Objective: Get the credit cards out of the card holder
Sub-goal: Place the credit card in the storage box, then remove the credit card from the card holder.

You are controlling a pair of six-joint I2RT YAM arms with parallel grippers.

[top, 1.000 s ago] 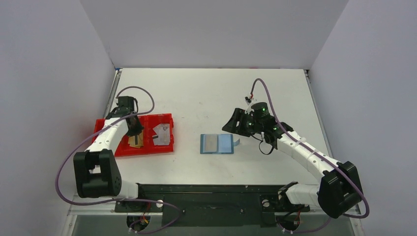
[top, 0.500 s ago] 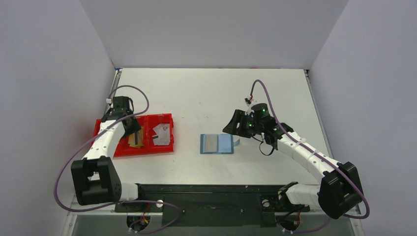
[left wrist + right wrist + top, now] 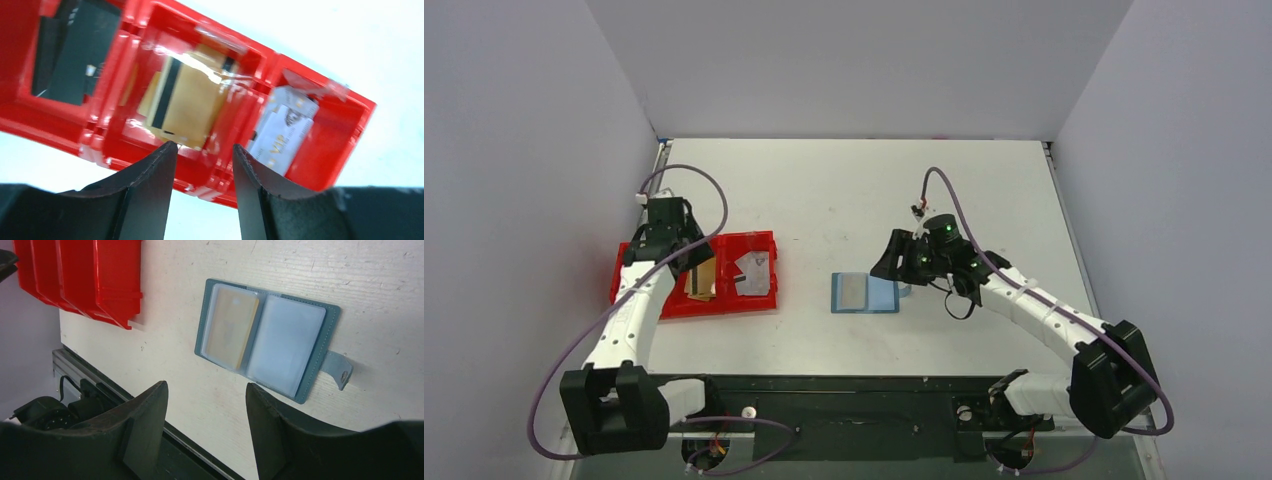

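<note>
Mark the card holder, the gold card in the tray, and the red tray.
card holder (image 3: 287,347): right wrist view, on its right clear pocket.
gold card (image 3: 192,107): left wrist view, on its face beside the black stripe.
red tray (image 3: 724,309): top view, on its near rim.

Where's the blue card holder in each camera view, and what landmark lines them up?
Top view: the card holder lies open just right of centre.
Left wrist view: not in it.
Right wrist view: upper middle, open, strap at its right.
Shared landmark: the red tray, left of centre from the top, filling the left wrist view, top left in the right wrist view.
</note>
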